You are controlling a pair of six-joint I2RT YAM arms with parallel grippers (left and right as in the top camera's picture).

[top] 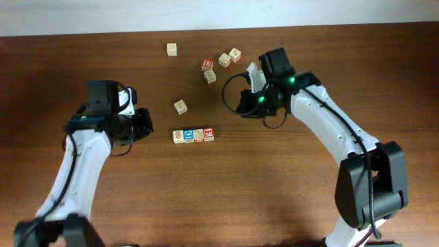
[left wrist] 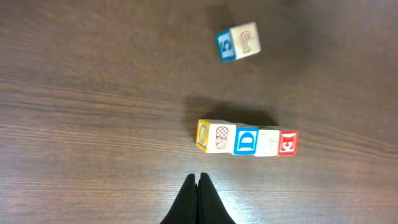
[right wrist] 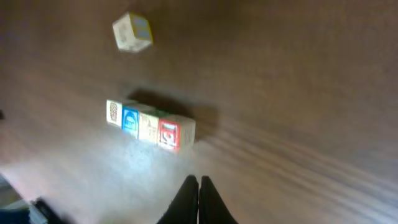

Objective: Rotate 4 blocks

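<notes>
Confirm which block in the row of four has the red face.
The red-faced block, at the right end of the row in the overhead view. The other three show one blue face and two of pale wood.

This looks like a robotics lab bench. Two white-and-black robot arms, the left arm [top: 79, 161] and the right arm [top: 329, 130], rise from the near edge of a dark wood-grain table [top: 274, 206]. Green lights [top: 260, 100] glow on the right arm, and a black cable [top: 223, 92] loops beside it. Toy alphabet cubes lie on the table: a row of blocks [top: 193, 135] set side by side and loose blocks [top: 219, 62] scattered farther back. A pale strip [top: 206, 14] runs past the far edge; whether it is wall or floor cannot be told.
</notes>
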